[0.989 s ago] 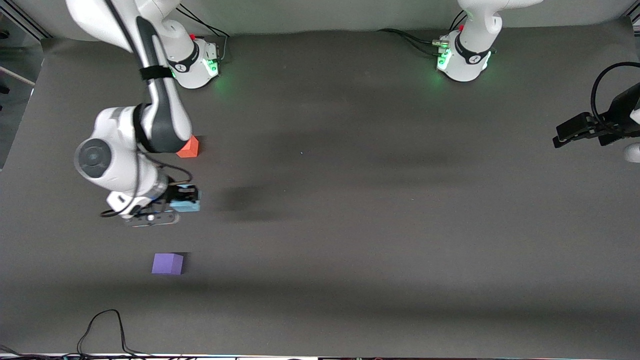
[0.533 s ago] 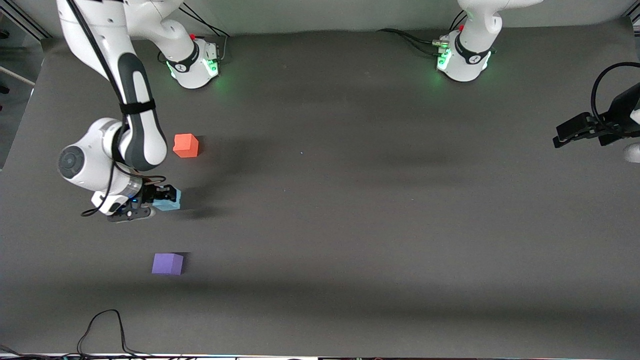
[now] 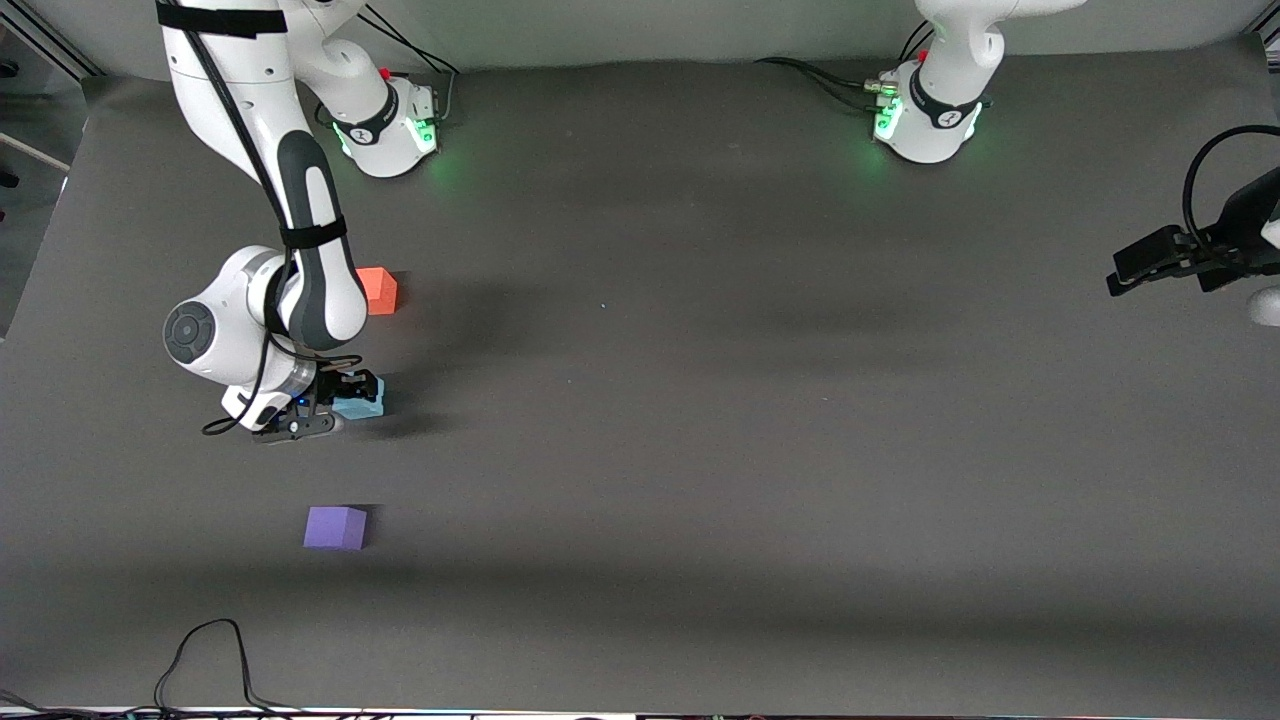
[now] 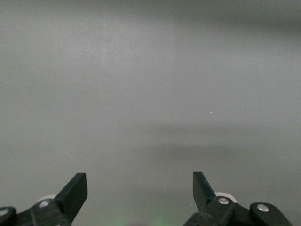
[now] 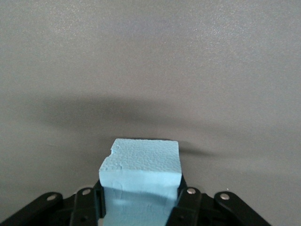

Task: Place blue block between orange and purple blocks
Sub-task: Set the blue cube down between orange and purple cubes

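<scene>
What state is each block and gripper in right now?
blue block: gripped, over the table between the other two
orange block: resting, free
purple block: resting, free, nearest the front camera
right gripper: shut on blue block
left gripper: open, empty, waiting

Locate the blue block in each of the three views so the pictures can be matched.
Front view: the blue block sits between the fingers of the right gripper, over the table between the orange block and the purple block.
Right wrist view: the block fills the lower middle, clamped between the black fingers.
Left wrist view: not in it.
Shared landmark: the right gripper's black fingers around the block, in the front and right wrist views.
</scene>
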Motion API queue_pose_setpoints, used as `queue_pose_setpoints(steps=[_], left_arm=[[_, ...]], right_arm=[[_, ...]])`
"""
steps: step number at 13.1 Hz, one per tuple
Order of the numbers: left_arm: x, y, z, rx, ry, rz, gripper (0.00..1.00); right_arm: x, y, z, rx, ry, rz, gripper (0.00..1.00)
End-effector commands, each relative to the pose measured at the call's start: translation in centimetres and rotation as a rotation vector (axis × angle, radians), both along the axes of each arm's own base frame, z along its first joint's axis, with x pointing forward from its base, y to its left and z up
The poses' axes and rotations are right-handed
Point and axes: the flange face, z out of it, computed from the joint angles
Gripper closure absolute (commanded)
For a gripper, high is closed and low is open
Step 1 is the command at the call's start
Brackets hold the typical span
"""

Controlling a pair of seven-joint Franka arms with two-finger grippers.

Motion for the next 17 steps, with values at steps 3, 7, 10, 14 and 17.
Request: queue_pose_setpoints(steps=[3,7,10,14,17], left_arm=[[-0.4,0.0,0.0,0.007,-0.006,-0.015,0.00],[-0.4,0.0,-0.1,0.007,-0.004,-0.015,0.00],[-0.4,0.0,-0.1,0.006,-0.004,-0.015,0.00],[-0.4,0.0,-0.1,0.006,-0.004,-0.015,0.00],[-0.3,0.0,0.0,0.006,-0.007,-0.015,0.00]], right_arm=[[0.1,-0.1,-0.5,-0.004,-0.009,0.000,0.50],[0.1,-0.1,-0.5,-0.002,-0.008,-0.004,0.00],[0.3,0.2,0.5,0.020,-0.019,-0.004,0.00],[2.2,0.9,7.5,0.064,-0.025,0.019,0.00],[4.6,3.6,19.9,-0.014,0.053,-0.006,0.00]])
